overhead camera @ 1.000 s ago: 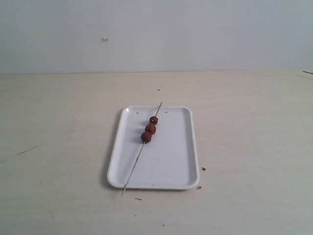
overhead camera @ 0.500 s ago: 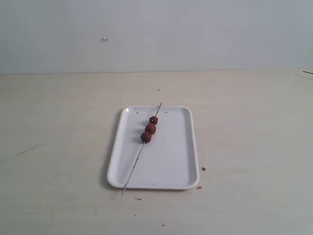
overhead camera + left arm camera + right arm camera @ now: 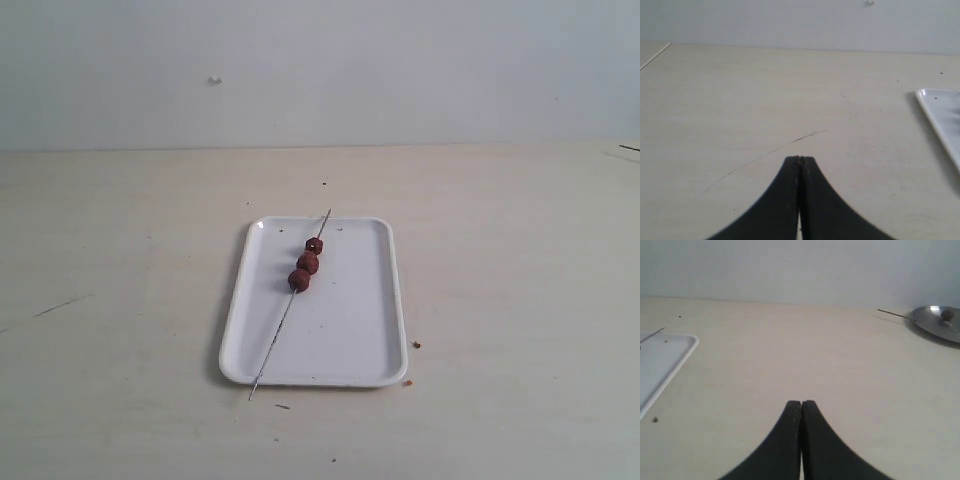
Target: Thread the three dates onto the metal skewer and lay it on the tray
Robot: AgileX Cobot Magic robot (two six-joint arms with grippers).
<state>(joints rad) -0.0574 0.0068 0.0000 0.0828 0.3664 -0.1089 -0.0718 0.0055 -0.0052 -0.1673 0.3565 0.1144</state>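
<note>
A pale tabletop (image 3: 120, 300) was seen filling the scene, and the tray (image 3: 365, 340) was set on it lengthwise, its holed short edge turned to the wall. A round silvery dish or lid (image 3: 936, 322) (which of the two could not be told) was picked up only in the right wrist view, well apart from the tray on its right-hand side.

The jaws of the left gripper (image 3: 800, 161) were found pressed together with nothing between them, held over bare tabletop well off the tray's left side. The jaws of the right gripper (image 3: 801, 404) were likewise shut tight on nothing, well off the tray's right side.

The metal skewer (image 3: 275, 345) was laid slantwise on the tray. Its far tip was carried just past the tray's holed edge and its near tip just past the tray's near-left corner.

The three dates (image 3: 307, 263) were threaded on it in a touching row, over the tray's far half and left of its middle.

Small brown crumbs (image 3: 416, 344) were scattered just beside the tray's near-right corner.
</note>
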